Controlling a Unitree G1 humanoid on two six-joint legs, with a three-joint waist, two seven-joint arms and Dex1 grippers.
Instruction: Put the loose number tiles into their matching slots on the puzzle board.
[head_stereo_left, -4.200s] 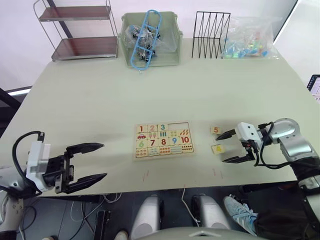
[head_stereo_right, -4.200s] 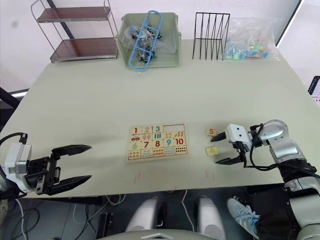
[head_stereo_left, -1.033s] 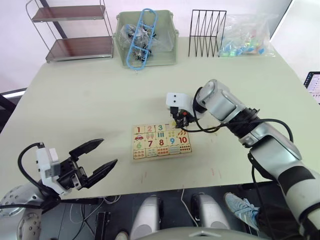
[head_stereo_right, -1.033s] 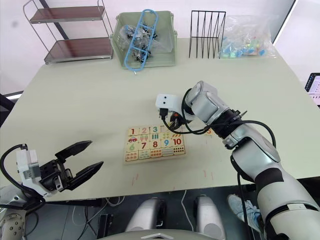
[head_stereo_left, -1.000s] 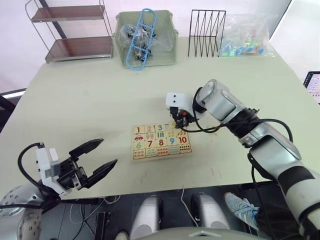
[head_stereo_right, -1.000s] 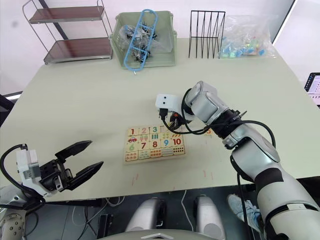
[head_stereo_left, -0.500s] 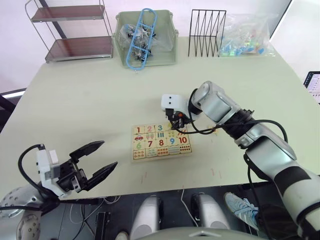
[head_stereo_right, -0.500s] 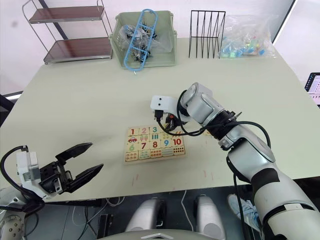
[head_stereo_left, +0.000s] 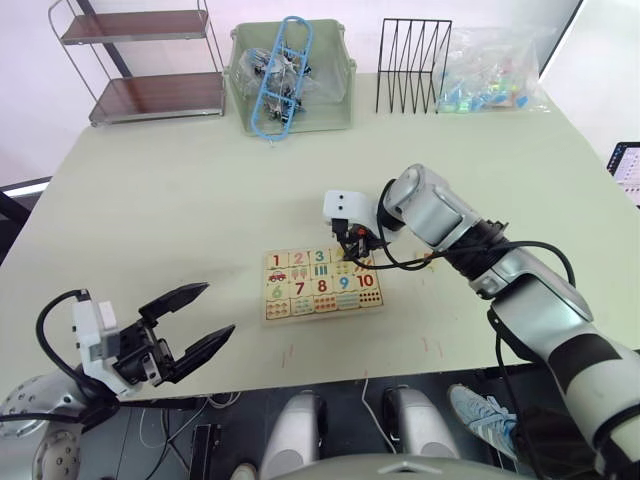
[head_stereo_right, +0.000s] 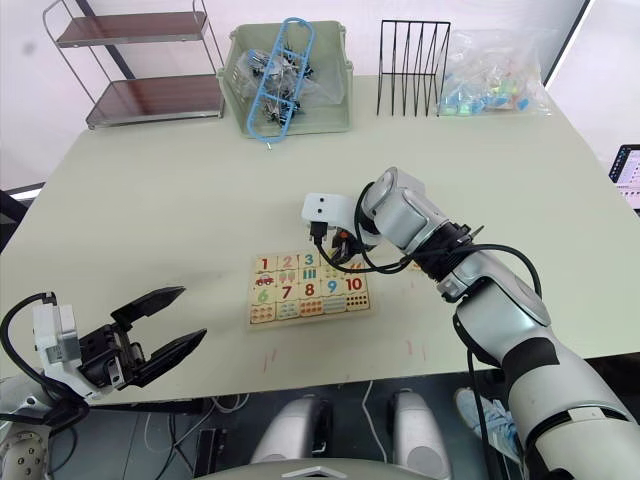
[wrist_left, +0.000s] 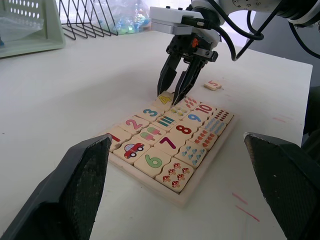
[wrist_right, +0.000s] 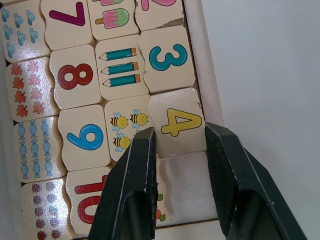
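Left eye view: the board (head_stereo_left: 322, 283) lay at centre frame. The right gripper (wrist_right: 176, 150) stood over its top row, fingers parted around tile 4 (wrist_right: 177, 122). The left gripper (head_stereo_left: 190, 325), lower left, gaped empty. Tile 5 (wrist_left: 213, 85) lay off-board.

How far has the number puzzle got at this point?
Done: tiles 1, 2 and 3 sit in the puzzle board's top row. In hand: the right gripper straddles the 4 tile, lying in its slot beside the 3. Left: the 5 tile lies loose on the table, its slot empty. The left gripper waits open.
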